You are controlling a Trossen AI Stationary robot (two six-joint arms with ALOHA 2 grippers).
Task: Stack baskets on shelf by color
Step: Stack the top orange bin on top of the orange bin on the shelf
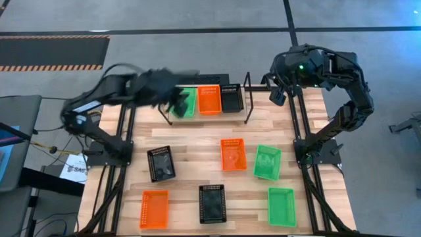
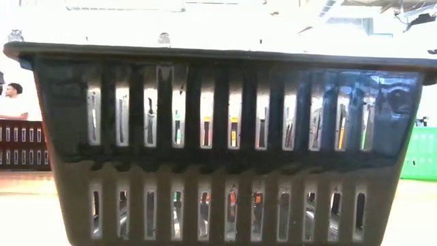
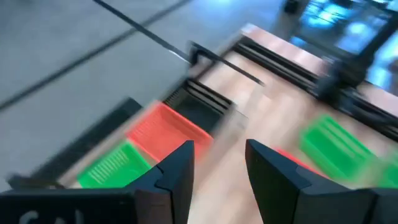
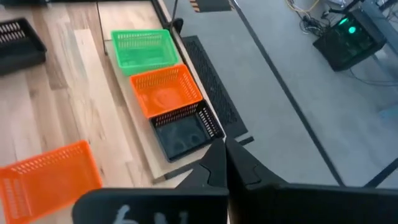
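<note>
- At the table's back left, the left gripper [image 1: 176, 104] hovers over the green end of the shelf [image 1: 248, 99], its arm blurred; in the left wrist view its fingers [image 3: 177, 171] stand apart with nothing between them.
- On the shelf, three baskets sit side by side in a row: the shelved green basket [image 1: 187, 102], partly hidden under the gripper, then the shelved orange basket [image 1: 209, 99], then the shelved black basket [image 1: 231, 97].
- Loose on the wooden table [image 1: 191, 141], going rightward: the front orange basket [image 1: 154, 209] near the front edge, the tilted black basket [image 1: 161, 162] farther back, the front black basket [image 1: 212, 203], the middle orange basket [image 1: 233, 154], the tilted green basket [image 1: 267, 162] just beside it, and the front green basket [image 1: 281, 206].
- Filling the low view, the slatted wall of a black basket stands close to the camera.
- Off the back right corner, the right gripper [image 1: 278, 95] waits just beyond the shelf's black end; the right wrist view shows its fingers [image 4: 214, 163] pressed together on nothing.
</note>
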